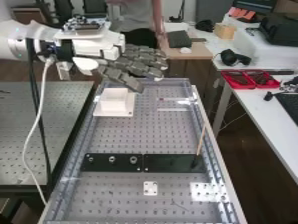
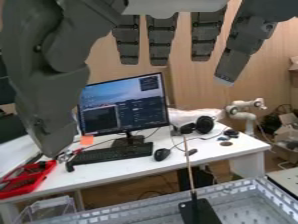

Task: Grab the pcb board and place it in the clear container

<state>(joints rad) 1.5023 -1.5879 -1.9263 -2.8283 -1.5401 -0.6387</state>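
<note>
The hand (image 1: pixel 136 62) is at the bench's far end in the high view, above and beside a white block, its fingers extended and holding nothing. In the wrist view the hand (image 2: pixel 56 65) has its straight fingers and thumb spread apart. A small white plate with dark holes (image 1: pixel 151 188) lies flat near the bench's near end, well away from the hand; I cannot tell whether it is the pcb board. Clear walls that look like the clear container (image 1: pixel 174 109) stand at the far right of the bench. The wrist view has a clear box (image 2: pixel 50 209) beside the bench's rail.
A white block (image 1: pixel 115 101) sits near the bench's far left. Two black plates (image 1: pixel 112 162) cross the middle, and a thin upright rod (image 1: pixel 201 137) rises from the right one. Metal rails (image 1: pixel 71 170) edge the bench. A side desk (image 1: pixel 259 107) holds red trays (image 1: pixel 249 79).
</note>
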